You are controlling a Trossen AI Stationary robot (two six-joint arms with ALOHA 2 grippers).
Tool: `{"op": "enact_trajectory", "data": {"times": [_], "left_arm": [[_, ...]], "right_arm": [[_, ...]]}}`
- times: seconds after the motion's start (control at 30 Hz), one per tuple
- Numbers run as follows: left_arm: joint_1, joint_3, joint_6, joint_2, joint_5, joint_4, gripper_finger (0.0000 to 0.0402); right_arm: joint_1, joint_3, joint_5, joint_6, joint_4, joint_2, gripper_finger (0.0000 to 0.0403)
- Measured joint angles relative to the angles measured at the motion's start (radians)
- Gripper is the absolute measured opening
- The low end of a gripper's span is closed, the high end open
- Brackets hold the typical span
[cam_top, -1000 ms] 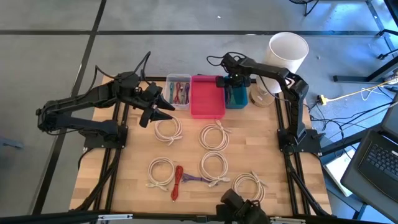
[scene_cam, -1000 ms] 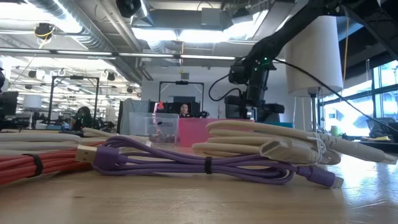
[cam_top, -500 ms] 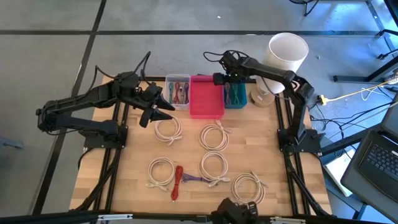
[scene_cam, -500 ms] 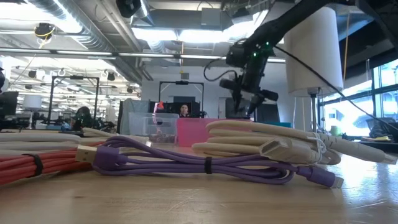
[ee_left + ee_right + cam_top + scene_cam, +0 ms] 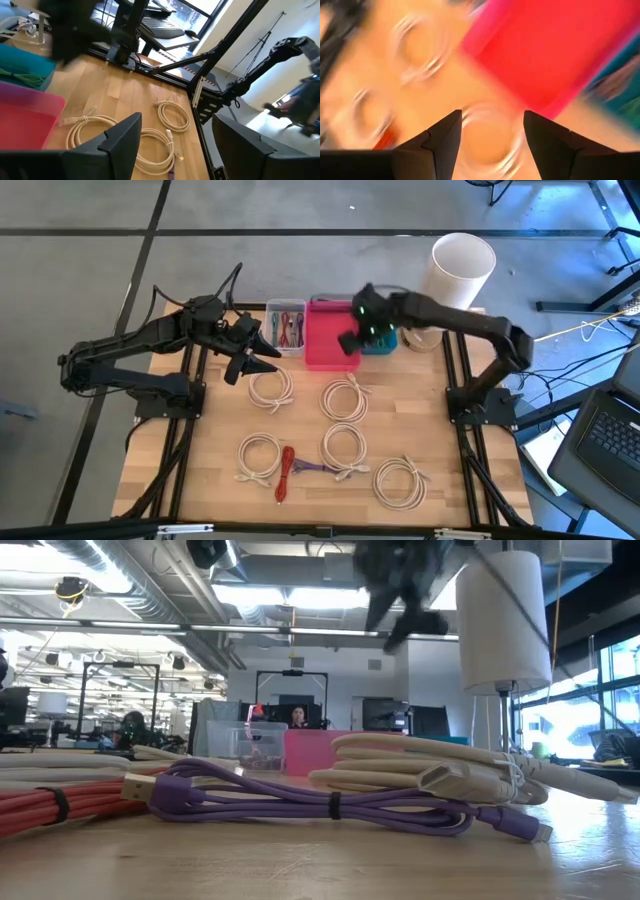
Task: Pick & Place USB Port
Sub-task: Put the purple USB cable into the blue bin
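Worktop (image 5: 200,470) from overhead: you have three bins in a row along the far edge, a clear bin (image 5: 287,326) with mixed coloured cables, a pink bin (image 5: 331,338) in the middle, and a teal bin (image 5: 384,338) with green cables. Five coiled white cables lie on the wood, the nearest to the bins at (image 5: 270,389) and (image 5: 346,398). A red cable bundle (image 5: 287,472) and a purple USB cable (image 5: 318,469) lie between the front coils. Your right gripper (image 5: 350,343) hangs over the pink bin's right side, empty. Your left gripper (image 5: 255,360) waits beside the clear bin, above the near coil. A lamp with a white shade (image 5: 462,268) stands on the worktop at the far right.

Low view: the purple USB cable (image 5: 300,802) lies on the wood in front, the red bundle (image 5: 60,808) beside it, a white cable (image 5: 440,775) behind. The right arm (image 5: 405,580) is raised, blurred.

Left wrist view: fingers (image 5: 122,145) spread wide, nothing between them; white coils (image 5: 100,132) below.

Right wrist view: fingers (image 5: 445,142) apart, nothing held; the rest is blurred, with the pink bin (image 5: 545,45) ahead.
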Motion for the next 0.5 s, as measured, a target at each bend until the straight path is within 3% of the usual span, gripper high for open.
{"op": "enact_trajectory", "data": {"times": [0.23, 0.37, 0.5], "left_arm": [[0.0, 0.0, 0.01, 0.0, 0.0, -0.002, 0.0235], [0.001, 0.0, 0.013, 0.0, -0.001, -0.004, 0.0235], [0.001, 0.0, 0.011, 0.0, -0.004, -0.001, 0.0235]], "right_arm": [[0.365, -0.002, -0.053, 0.166, 0.019, -0.115, 0.0216], [0.544, -0.004, -0.031, 0.247, 0.129, -0.108, 0.0216], [0.652, -0.004, -0.023, 0.255, 0.227, -0.047, 0.0216]]}}
